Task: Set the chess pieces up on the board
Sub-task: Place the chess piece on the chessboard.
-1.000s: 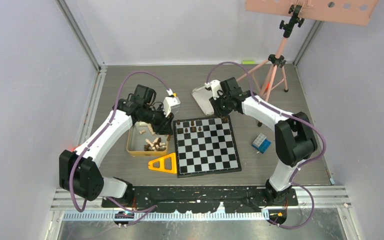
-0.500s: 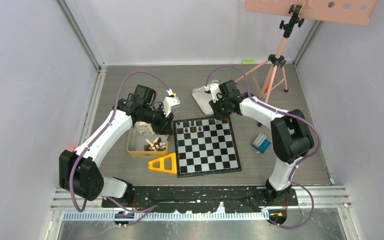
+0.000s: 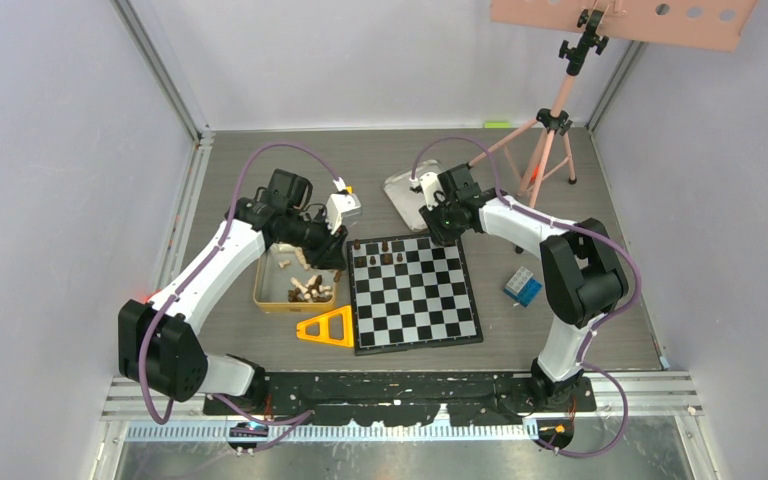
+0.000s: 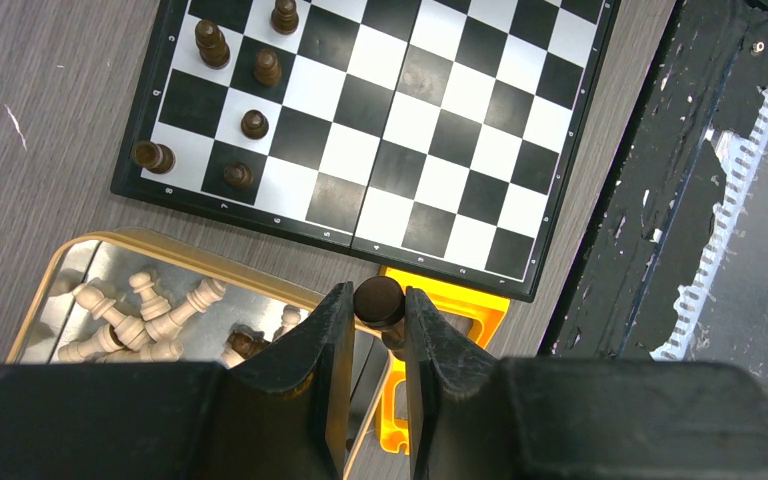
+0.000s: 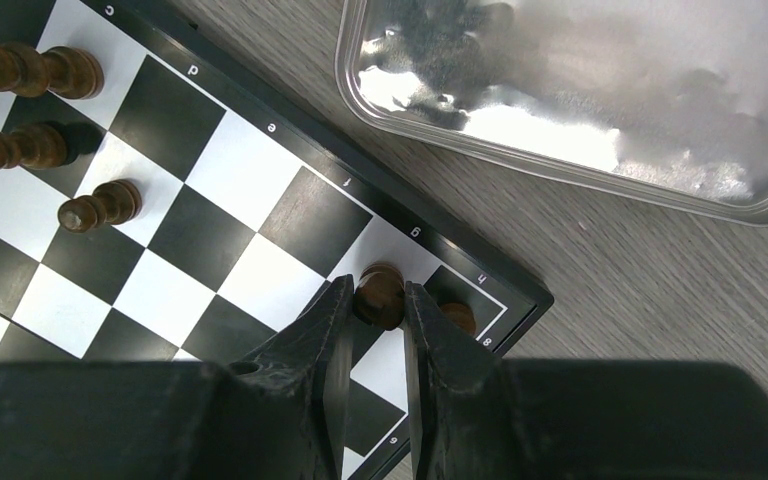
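Note:
The board (image 3: 415,300) lies between the arms, with several dark chess pieces (image 3: 385,258) along its far rows. My left gripper (image 3: 334,264) is shut on a dark piece (image 4: 379,300). It holds the piece above the gold tin's rim and the yellow block, just off the board's left edge (image 4: 430,130). My right gripper (image 3: 447,238) is shut on a dark piece (image 5: 380,292) over the white g8 square of the board (image 5: 210,200), beside another dark piece (image 5: 457,315) on the corner square. I cannot tell whether the held piece touches the square.
The gold tin (image 3: 268,290) left of the board holds several pale pieces (image 4: 150,310) and several dark ones. A yellow triangular block (image 3: 328,328) lies in front of it. A silver lid (image 3: 405,195) sits behind the board. A blue cube (image 3: 523,287) and a tripod (image 3: 550,130) stand to the right.
My right gripper has lowered slightly and settled at the board's far right corner with its piece. The left arm has not moved.

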`<action>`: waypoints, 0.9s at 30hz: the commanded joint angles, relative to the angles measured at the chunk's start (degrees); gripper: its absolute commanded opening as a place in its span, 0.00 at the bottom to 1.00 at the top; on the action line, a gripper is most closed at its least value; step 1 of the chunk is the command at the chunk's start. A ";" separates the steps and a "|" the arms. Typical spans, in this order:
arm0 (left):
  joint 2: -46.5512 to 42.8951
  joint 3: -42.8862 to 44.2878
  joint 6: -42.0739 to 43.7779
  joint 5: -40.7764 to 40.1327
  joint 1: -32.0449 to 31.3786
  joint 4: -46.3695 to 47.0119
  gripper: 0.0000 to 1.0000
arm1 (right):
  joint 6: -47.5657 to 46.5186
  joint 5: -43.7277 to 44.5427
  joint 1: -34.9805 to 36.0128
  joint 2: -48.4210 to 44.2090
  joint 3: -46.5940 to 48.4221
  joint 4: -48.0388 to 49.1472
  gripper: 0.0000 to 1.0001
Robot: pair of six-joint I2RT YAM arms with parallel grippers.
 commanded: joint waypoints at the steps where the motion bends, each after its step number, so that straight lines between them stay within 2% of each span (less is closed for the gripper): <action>1: -0.30 1.66 0.30 0.19 -0.19 0.13 0.21 | -0.53 -0.18 0.28 -0.13 0.51 1.97 0.02; 15: -0.72 1.44 0.66 -0.07 -0.19 -0.40 0.22 | 0.35 -1.13 0.32 0.95 1.04 1.70 0.11; 27: -0.74 1.48 0.94 -0.20 -0.19 -0.82 0.22 | 0.53 -0.63 0.30 0.25 1.51 1.12 0.32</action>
